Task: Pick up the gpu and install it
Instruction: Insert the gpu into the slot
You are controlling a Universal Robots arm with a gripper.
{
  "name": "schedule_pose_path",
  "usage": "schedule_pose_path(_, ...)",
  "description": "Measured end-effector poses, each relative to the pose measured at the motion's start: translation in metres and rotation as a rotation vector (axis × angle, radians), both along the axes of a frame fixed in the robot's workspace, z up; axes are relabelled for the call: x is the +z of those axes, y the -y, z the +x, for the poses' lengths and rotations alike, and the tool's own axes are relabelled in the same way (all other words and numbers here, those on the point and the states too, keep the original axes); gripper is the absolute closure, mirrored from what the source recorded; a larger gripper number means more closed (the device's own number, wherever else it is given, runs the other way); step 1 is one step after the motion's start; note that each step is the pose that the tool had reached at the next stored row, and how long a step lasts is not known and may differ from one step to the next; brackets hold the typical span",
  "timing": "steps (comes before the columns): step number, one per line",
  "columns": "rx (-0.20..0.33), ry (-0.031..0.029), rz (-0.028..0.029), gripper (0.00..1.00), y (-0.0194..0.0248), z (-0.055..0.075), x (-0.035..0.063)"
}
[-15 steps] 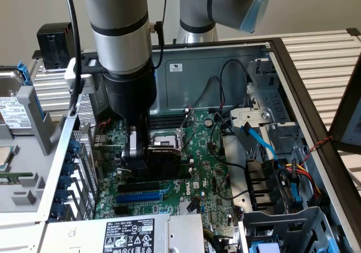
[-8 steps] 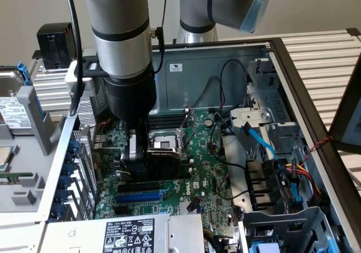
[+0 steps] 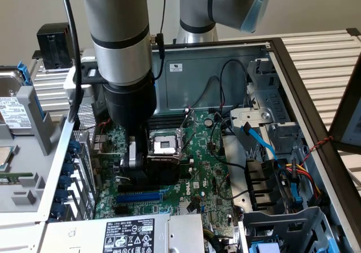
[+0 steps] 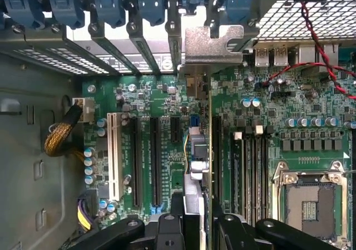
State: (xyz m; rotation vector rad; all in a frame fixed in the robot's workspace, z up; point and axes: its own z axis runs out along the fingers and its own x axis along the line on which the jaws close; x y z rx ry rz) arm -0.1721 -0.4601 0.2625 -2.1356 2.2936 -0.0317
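Claw (image 4: 197,223) half-closed, gripping the gpu (image 4: 195,150) (edge-on); low over the motherboard (image 4: 161,88)

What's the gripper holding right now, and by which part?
The gpu, pinched by the gripper across its two faces at the upper edge, edge-down over the motherboard.

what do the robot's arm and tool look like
Silver-grey cylindrical arm with a dark band, a light blue joint cap and a black wrist section. A black cable runs along it. The tool is black with jointed finger links.
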Motion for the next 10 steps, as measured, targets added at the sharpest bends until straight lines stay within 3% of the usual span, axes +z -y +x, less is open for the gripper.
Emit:
schedule_pose_path(3,-0.001,-0.0039,0.0228,0.72,0.0006,0.0000,-0.0012)
schedule_pose_path(4,-0.001,-0.0048,0.0275,0.72,0.0008,0.0000,-0.0019)
schedule_pose_path(10,-0.004,-0.0227,0.0285,0.72,0.0009,0.0000,-0.0063)
